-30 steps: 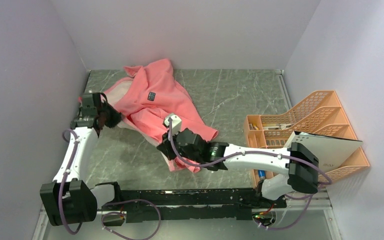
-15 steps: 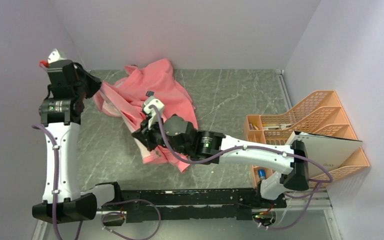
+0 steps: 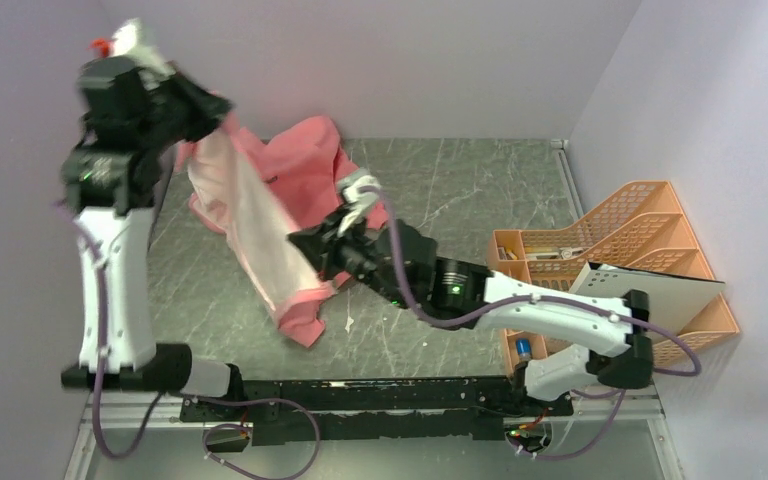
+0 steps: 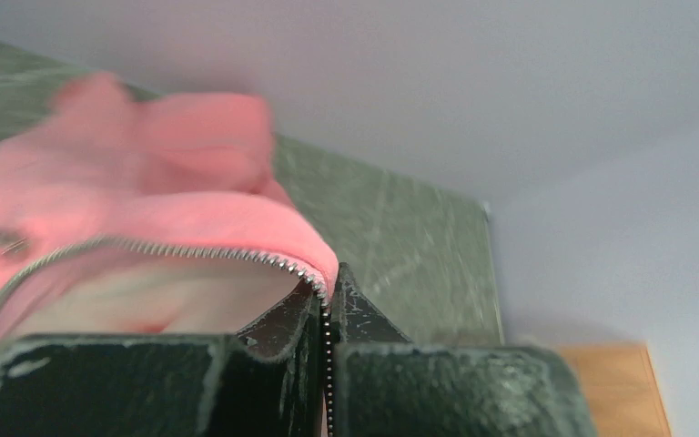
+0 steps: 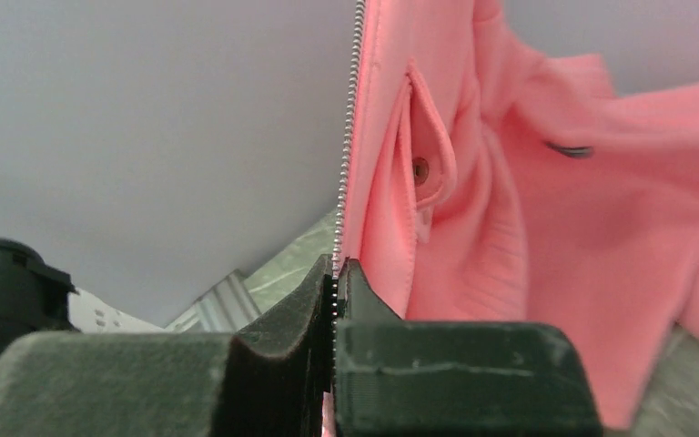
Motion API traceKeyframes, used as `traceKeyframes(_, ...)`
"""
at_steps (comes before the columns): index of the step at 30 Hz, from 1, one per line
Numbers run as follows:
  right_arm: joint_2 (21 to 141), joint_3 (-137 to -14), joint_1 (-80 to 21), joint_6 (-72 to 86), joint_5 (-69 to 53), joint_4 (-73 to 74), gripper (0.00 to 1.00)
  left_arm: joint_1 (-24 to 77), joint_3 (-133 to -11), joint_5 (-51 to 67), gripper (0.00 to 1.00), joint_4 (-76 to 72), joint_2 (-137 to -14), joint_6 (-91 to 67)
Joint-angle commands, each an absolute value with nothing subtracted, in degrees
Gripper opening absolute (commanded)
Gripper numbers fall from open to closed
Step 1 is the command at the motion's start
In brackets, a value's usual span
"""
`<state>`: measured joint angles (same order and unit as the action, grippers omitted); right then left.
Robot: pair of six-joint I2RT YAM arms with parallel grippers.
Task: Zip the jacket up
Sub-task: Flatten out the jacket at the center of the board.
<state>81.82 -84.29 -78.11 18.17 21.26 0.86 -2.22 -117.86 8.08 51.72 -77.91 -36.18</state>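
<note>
Left gripper (image 4: pixel 328 293) clenches the zipper teeth (image 4: pixel 191 250) of the salmon-pink soft fabric jacket (image 3: pixel 305 165), held high near the left wall. Right gripper (image 5: pixel 335 273) pinches a zipper edge lower down. Fabric hangs between them, the remainder heaped on the grey marbled table (image 3: pixel 460 190).

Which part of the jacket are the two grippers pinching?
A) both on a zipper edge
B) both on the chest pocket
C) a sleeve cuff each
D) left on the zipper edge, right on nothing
A: in each wrist view the zipper teeth of the jacket run straight into the shut jaws of the left gripper and right gripper.
</note>
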Motion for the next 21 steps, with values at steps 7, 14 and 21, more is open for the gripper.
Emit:
traceKeyframes(7,57.8,-52.9,-57.5,37.8,12.7,15.6,0.00,25.3,-125.1,-2.6,0.05,24.6,-109.3,-27.5)
traceKeyframes(14,50.5,-47.0,-53.5,41.0,17.2,22.9,0.00,36.6,-138.4,2.4,0.05,18.8,-130.5,-26.4)
traceKeyframes(21,46.3,-51.4,-52.3,40.7,26.6,33.5,0.00,39.1,-140.4,8.2,0.05,9.6,-139.0,-29.5)
